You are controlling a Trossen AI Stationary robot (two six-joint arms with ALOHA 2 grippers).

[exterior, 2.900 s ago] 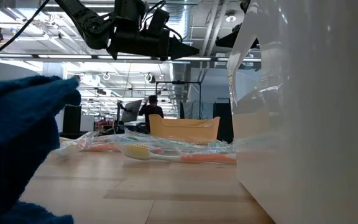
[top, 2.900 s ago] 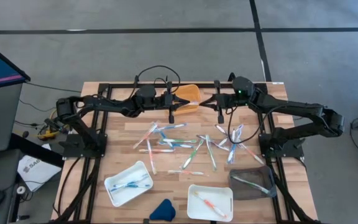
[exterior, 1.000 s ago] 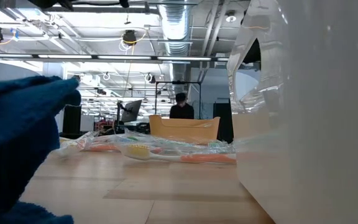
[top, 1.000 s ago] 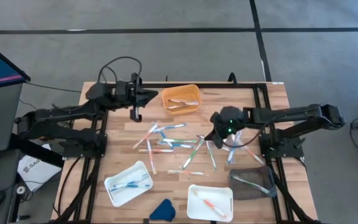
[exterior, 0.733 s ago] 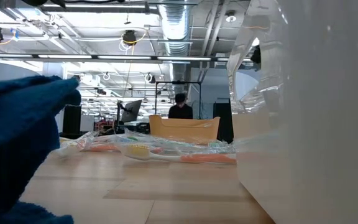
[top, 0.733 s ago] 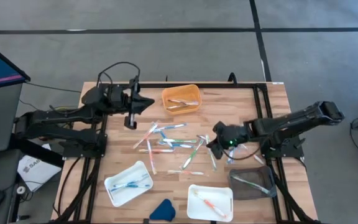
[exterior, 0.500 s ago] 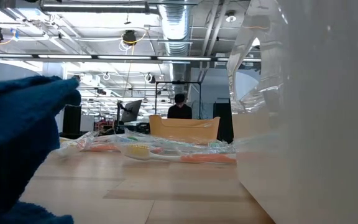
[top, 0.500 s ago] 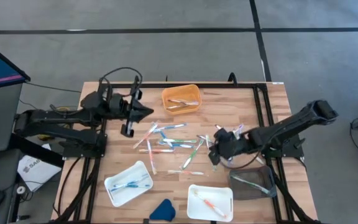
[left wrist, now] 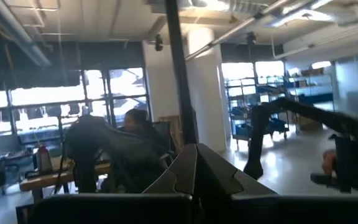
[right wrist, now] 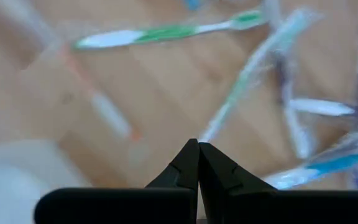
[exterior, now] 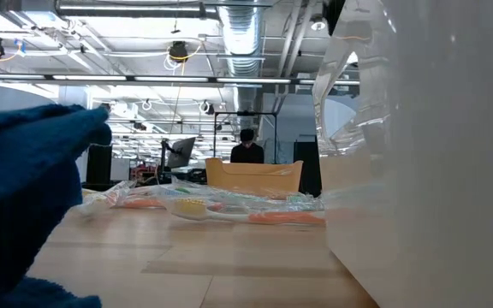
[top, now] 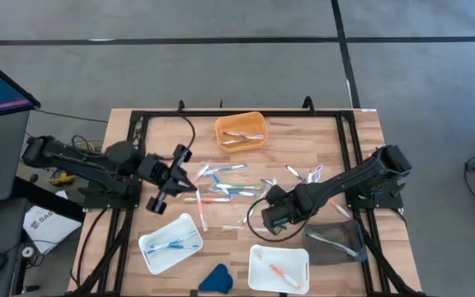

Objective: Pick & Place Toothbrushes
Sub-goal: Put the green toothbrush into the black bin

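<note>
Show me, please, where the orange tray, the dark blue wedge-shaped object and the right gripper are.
orange tray (top: 223, 128): high view, on its left rim.
dark blue wedge-shaped object (top: 216, 279): high view, on its middle.
right gripper (right wrist: 197, 162): right wrist view, where its closed fingertips meet.

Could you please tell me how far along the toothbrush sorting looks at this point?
Barely begun. Done: a few brushes each in the orange tray, the two white trays and the dark mesh tray. In hand: nothing; the right gripper, fingers shut, is low over the table beside the scattered thin plastic toothbrushes, and the left gripper, also shut, is raised high above the table. Left: most of the pile on the wooden table.
</note>
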